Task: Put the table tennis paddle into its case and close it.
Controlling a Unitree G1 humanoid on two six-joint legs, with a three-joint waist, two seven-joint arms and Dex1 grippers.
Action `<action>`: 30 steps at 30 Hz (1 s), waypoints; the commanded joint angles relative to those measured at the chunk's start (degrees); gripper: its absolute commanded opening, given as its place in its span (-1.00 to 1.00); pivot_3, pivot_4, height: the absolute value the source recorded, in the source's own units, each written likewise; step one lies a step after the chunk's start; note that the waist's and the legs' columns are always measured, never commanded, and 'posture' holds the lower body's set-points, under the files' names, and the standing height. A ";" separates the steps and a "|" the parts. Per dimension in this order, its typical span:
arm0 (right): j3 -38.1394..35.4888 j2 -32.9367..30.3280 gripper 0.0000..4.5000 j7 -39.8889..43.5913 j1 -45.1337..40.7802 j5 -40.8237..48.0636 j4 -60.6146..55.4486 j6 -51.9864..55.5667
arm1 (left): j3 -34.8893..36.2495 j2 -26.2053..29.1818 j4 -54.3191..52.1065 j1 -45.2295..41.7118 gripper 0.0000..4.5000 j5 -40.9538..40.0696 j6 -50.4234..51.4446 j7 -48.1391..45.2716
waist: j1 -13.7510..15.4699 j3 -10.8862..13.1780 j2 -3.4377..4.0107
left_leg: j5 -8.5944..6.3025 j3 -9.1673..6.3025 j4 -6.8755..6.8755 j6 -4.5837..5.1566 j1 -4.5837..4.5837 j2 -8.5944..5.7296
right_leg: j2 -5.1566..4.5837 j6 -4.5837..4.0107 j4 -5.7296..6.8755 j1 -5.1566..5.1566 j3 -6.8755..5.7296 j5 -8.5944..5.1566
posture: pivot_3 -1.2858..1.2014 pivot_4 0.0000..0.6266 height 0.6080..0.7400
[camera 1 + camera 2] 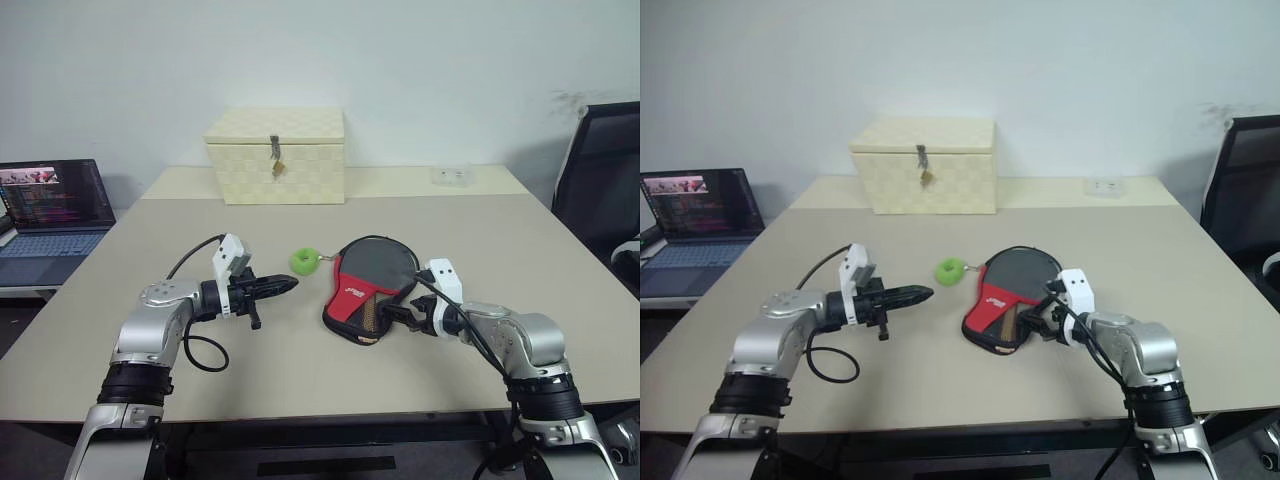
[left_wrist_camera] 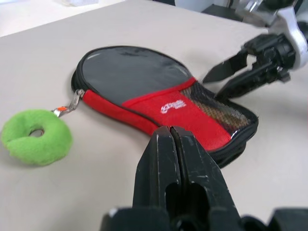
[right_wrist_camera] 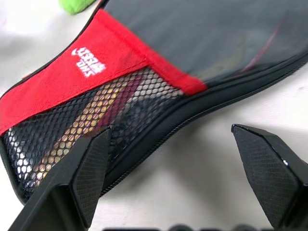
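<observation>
The case (image 1: 362, 283) lies flat on the table, black and red with a white logo. Its green ring (image 1: 305, 261) rests on the table at the round end, clipped to the zipper pull. The table tennis paddle is inside the case, and its wooden handle (image 3: 79, 127) shows through the mesh. My left gripper (image 1: 287, 284) is shut and empty, level, a little left of the case and near the ring. My right gripper (image 3: 173, 130) is open at the case's handle end. One of its fingers (image 3: 91, 168) is over the mesh corner and the other over bare table.
A cream woven box (image 1: 277, 155) with a latch stands at the back of the table (image 1: 300, 370). An open laptop (image 1: 50, 205) sits on a side desk to the left. A black chair (image 1: 605, 170) stands to the right. A small clear item (image 1: 452, 175) lies at the back right.
</observation>
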 commanded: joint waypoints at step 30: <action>7.80 9.69 -0.99 3.14 -5.43 -7.93 16.15 -10.92 | 0.96 1.59 -6.05 2.02 -1.00 -2.65 0.97 2.13 | -1.42 -0.24 -0.22 | 0.00 0.27 -0.04 0.01 0.27 0.12 | 0.06 0.07 0.01 0.07 0.26 0.13 | 0.03 -0.52 1.00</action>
